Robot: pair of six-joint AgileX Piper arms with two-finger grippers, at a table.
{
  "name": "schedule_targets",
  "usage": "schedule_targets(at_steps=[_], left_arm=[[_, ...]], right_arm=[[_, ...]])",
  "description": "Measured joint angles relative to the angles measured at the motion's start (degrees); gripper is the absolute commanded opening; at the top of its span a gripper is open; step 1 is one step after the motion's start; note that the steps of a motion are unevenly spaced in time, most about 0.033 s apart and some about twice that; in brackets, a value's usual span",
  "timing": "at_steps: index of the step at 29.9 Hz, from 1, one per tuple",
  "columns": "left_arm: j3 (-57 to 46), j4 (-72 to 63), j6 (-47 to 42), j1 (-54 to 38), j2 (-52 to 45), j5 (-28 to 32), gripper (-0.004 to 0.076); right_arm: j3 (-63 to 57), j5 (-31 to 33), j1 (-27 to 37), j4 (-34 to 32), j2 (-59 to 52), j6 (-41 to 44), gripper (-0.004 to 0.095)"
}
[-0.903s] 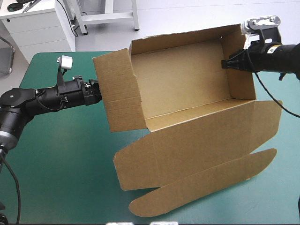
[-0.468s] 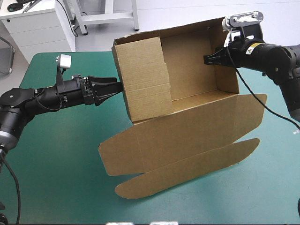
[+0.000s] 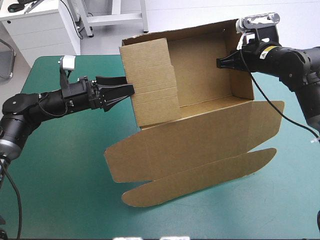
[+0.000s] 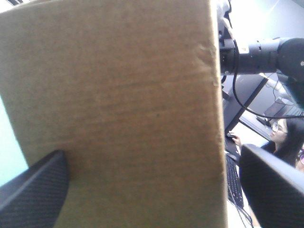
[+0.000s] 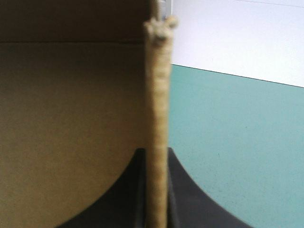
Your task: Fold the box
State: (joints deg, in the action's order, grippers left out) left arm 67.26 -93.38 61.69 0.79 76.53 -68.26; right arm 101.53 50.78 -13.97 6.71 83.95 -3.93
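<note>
Teal-green cover (image 3: 60,165) filled most of my high feed, and the brown box (image 3: 200,80) stood on it from the centre toward 12 o'clock. Its walls were up, forming an open tray whose inside faced my camera. The lid (image 3: 200,135) lay flat toward 6 o'clock, with the rounded tuck flap (image 3: 200,177) nearest me.

At the tray's 9 o'clock side, the left gripper (image 3: 127,88) pointed at the outer face of the left wall. Its jaws were spread wide. On the left wrist feed the black fingers (image 4: 33,190) stood far apart at the corners, and the wall's brown face filled the space ahead of them. I could not tell whether the tips actually touched the board.

At the tray's 2 o'clock corner, the right gripper (image 3: 222,63) had the right wall pinched. On the right wrist feed the board's edge ran straight up between its fingers (image 5: 185,194), one inside the tray, one outside over the cover, all but closed on the sheet.
</note>
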Motion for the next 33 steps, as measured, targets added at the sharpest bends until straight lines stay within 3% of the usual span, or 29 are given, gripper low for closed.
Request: schedule_targets(at_steps=[4,9,14,18,25,33], left_arm=[[1.6,3.4,-0.8,3.0,0.0,2.4,0.0684],[5.1,11.3,-5.1,8.0,0.0,12.7,0.0673],[9.5,25.9,-15.5,15.4,0.0,24.5,0.0608],[12.8,42.0,-28.0,21.1,0.0,30.4,0.0545],[18.6,69.8,-52.7,28.0,0.7,30.6,0.0477],[23.5,87.2,-70.2,31.5,5.0,27.5,0.0442]], right_arm=[[0.0,0.0,0.2,-1.2,0.4,0.2,-0.0005],[0.0,0.0,0.3,-3.6,0.5,1.3,-0.0005],[0.0,-0.1,0.3,-5.0,0.5,3.3,-0.0005],[0.0,-0.3,0.3,-6.2,0.5,3.9,-0.0005],[0.0,-0.5,0.2,-6.7,0.5,5.5,-0.0005],[0.0,-1.3,0.0,-6.7,0.6,8.4,-0.0005]])
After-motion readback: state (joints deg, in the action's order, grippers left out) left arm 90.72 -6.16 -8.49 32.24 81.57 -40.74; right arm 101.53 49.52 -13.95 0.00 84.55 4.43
